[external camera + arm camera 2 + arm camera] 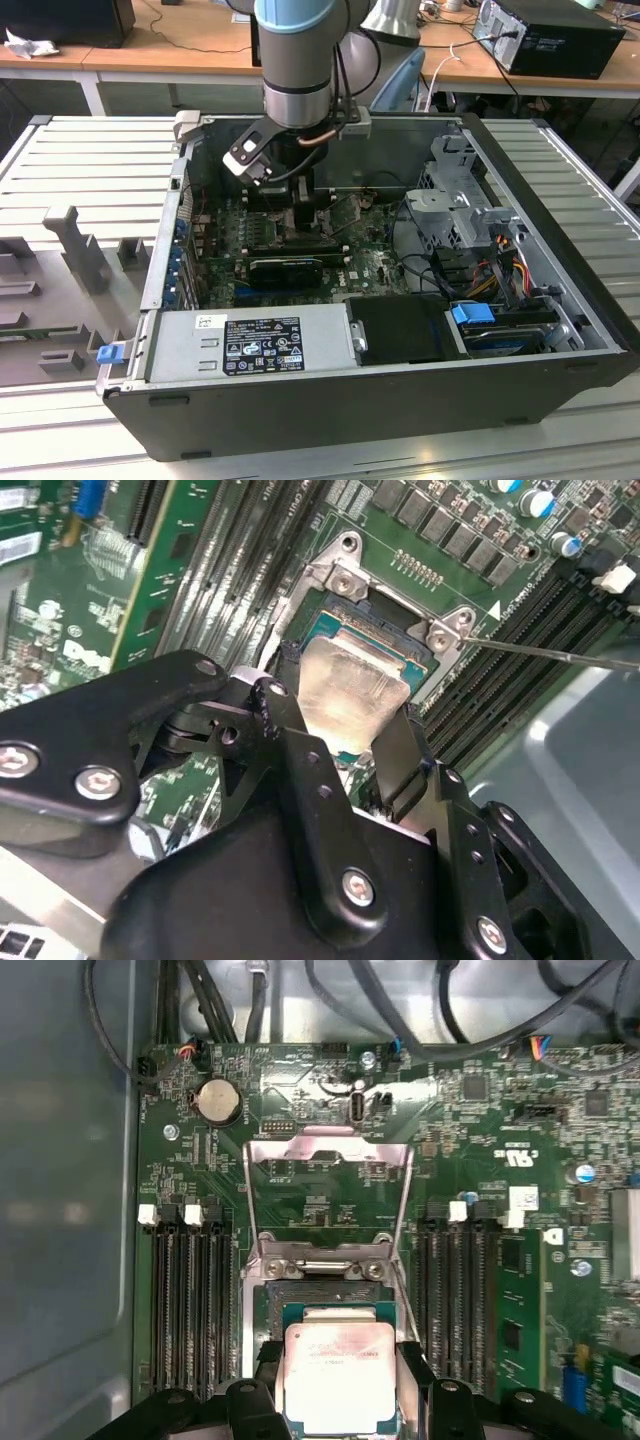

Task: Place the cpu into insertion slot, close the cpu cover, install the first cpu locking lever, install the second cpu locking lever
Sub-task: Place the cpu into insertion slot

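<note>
The cpu (338, 1378) (352, 683), a pale silvery square chip, sits between my gripper's (340, 1385) (345, 715) black fingers (415, 1362) (400, 752), which are shut on its two sides. It is held directly over the insertion slot (322, 1305) (388, 612), a dark socket with a silvery rim on the green board. I cannot tell if the chip rests in the socket. The cpu cover (328, 1150), a thin metal frame, stands flipped open beyond the slot. A thin locking lever (560, 656) sticks out beside the socket. In the exterior view the gripper (300, 205) reaches down inside the computer case.
Memory slots (190, 1300) (455, 1300) run along both sides of the socket. A long black ribbed block (285, 268), a grey power supply (250, 342), a metal drive cage (455, 205) and loose cables (500, 260) crowd the open case (560, 200).
</note>
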Available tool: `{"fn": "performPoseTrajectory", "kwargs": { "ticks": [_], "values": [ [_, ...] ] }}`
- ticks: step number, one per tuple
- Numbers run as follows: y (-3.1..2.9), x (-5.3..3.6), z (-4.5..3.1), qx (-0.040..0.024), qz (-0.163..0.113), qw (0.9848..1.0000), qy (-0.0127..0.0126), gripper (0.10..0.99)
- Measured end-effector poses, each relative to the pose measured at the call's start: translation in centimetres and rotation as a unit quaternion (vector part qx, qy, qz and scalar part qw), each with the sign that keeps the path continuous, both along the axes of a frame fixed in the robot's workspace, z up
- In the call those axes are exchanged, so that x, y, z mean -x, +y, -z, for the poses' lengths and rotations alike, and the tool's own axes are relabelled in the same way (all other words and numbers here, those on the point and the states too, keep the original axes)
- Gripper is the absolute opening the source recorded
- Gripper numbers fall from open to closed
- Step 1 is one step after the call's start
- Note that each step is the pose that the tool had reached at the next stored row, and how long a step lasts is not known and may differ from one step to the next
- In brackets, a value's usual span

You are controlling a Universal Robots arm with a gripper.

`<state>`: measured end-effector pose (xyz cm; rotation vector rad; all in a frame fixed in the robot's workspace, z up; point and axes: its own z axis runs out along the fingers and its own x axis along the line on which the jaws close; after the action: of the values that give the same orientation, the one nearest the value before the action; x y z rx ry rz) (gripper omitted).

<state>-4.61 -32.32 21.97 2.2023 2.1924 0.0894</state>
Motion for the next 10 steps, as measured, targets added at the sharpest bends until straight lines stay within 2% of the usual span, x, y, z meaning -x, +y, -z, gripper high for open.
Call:
{"fn": "performPoseTrajectory", "kwargs": {
  "ticks": [4,10],
  "values": [
    [0.04,0.0,0.79,0.0,0.002,1.0,0.0001,0.533],
    [0.04,-0.03,0.88,0.0001,0.002,1.0,0.0004,0.533]
  ]
}}
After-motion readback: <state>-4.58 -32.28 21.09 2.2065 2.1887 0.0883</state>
